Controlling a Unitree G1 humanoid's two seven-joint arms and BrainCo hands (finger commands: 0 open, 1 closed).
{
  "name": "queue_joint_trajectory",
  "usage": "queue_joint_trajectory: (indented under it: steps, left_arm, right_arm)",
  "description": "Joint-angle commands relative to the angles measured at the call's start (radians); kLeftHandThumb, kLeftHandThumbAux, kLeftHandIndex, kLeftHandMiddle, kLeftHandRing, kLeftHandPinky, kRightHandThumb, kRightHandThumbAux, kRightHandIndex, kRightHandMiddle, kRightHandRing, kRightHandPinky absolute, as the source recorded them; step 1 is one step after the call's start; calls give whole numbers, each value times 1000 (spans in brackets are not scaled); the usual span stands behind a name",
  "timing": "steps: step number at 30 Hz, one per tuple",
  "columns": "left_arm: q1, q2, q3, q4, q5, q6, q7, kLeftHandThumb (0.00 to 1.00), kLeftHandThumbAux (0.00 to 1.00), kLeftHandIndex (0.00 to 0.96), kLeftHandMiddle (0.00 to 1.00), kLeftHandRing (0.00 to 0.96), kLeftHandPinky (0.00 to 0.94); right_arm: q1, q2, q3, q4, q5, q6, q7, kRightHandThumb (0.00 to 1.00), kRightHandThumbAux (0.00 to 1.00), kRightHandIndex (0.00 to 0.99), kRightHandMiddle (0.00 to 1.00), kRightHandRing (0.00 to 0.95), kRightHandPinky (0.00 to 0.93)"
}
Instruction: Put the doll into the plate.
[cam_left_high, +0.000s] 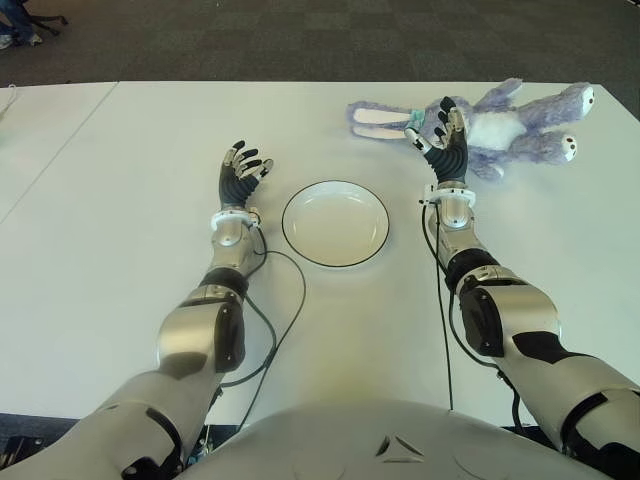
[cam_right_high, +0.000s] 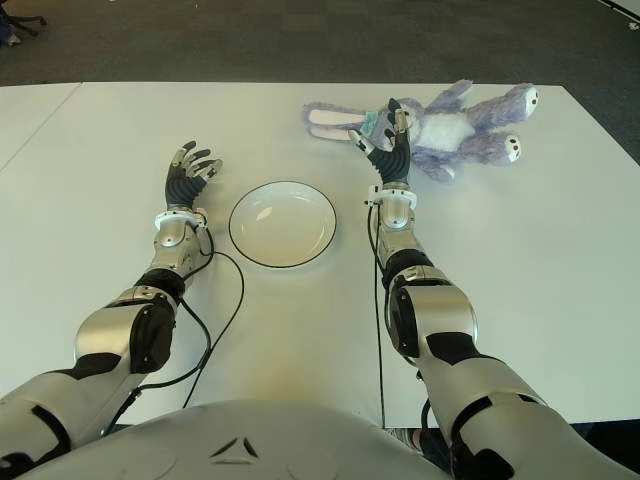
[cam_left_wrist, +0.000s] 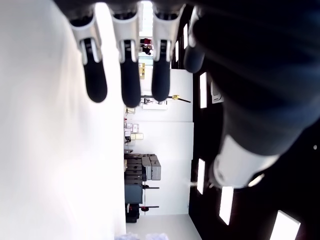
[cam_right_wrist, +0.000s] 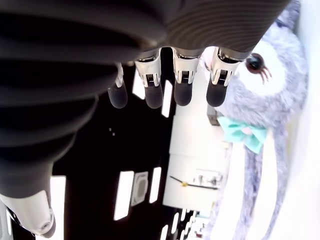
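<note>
plate (cam_left_high: 335, 223) white, dark-rimmed, between hands | doll (cam_left_high: 500, 125) purple plush rabbit, teal bow, lying on table (cam_left_high: 120, 180) | right hand (cam_left_high: 443, 132) spread wide at its head, holding nothing | left hand (cam_left_high: 240, 172) open beside plate

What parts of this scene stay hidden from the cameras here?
- Doll: in the eye views the open right hand covers part of its head; whether they touch is unclear.
- Doll's body: cut off by the right wrist view's edge.
- Plate: absent from both wrist views.
- Left hand: open beside the plate's left; contact with the table is unclear.
</note>
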Motion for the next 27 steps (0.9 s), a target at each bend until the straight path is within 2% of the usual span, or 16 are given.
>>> queue_joint_trajectory:
  steps: [1,7,13,27]
  left_arm:
    - [165,-50,3,132,-2,139,14,178,800,159,268,306,340]
    - [161,-48,0,133,1,153,17,161,791,155,269,313,344]
    - [158,-51,10,132,-9,153,17,162,803,157,275,309,324]
    - [155,-50,5,132,-2,162,25,157,815,155,271,309,334]
  right_arm:
    - [-50,-104,80,50,-102,92,38,107,661,50,61,34,13]
    - [-81,-177,127,64,-162,125,65,116,633,82,59,20,0]
    - [-96,-223,158,74,-198,165,69,158,638,99,46,6,0]
    - [-95,-267,225,87,-268,239,52,202,674,104,37,7,7]
